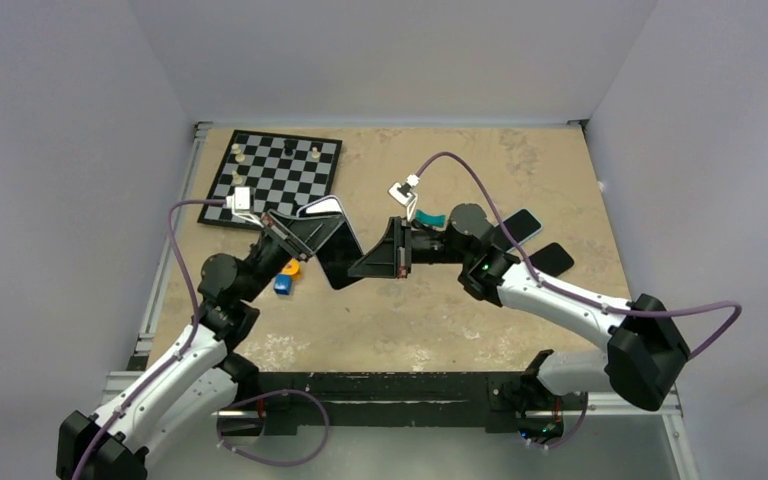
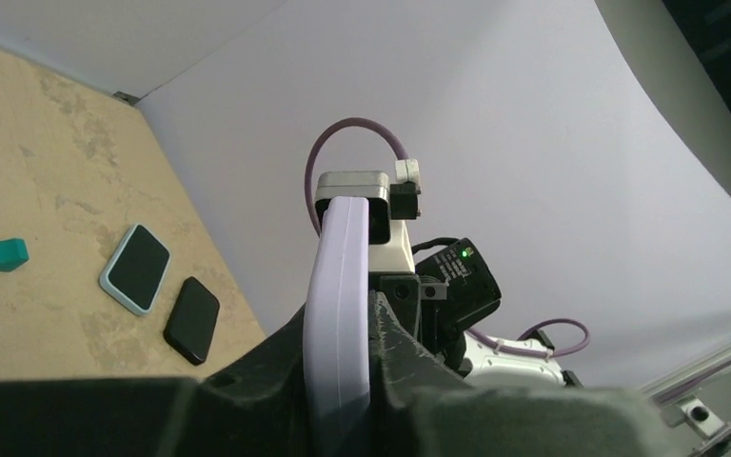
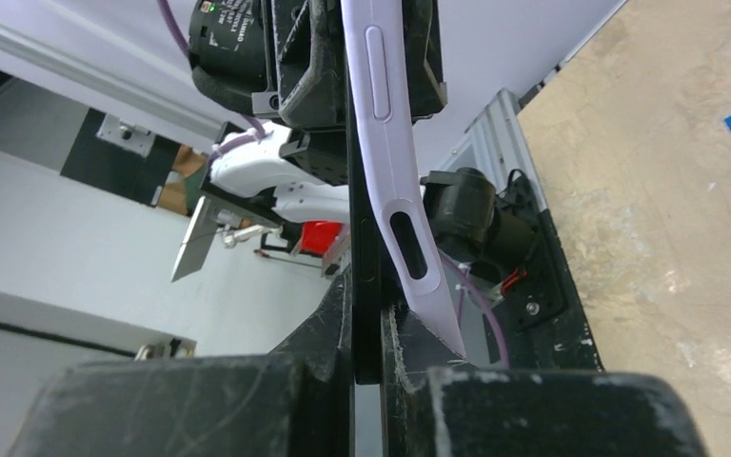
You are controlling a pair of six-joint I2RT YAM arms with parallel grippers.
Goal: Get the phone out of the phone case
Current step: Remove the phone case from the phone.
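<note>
Left fingers (image 2: 247, 386) clamp the lavender phone case (image 2: 338, 305) (up off the counter (image 1: 440, 310)). Right fingers (image 3: 200, 405) pinch tight on the dark phone (image 3: 362, 286).

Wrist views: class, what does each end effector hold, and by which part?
Left end effector: lavender case, pinched front and back. Right end effector: dark phone, at the end freed from the case.

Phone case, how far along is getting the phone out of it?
Done: one end of the lavender phone case has peeled clear of the dark phone. In hand: the left tool clamps the cased end, the right tool pinches the phone's edge. Left: the rest of the case hugs the phone; pull them fully apart.
</note>
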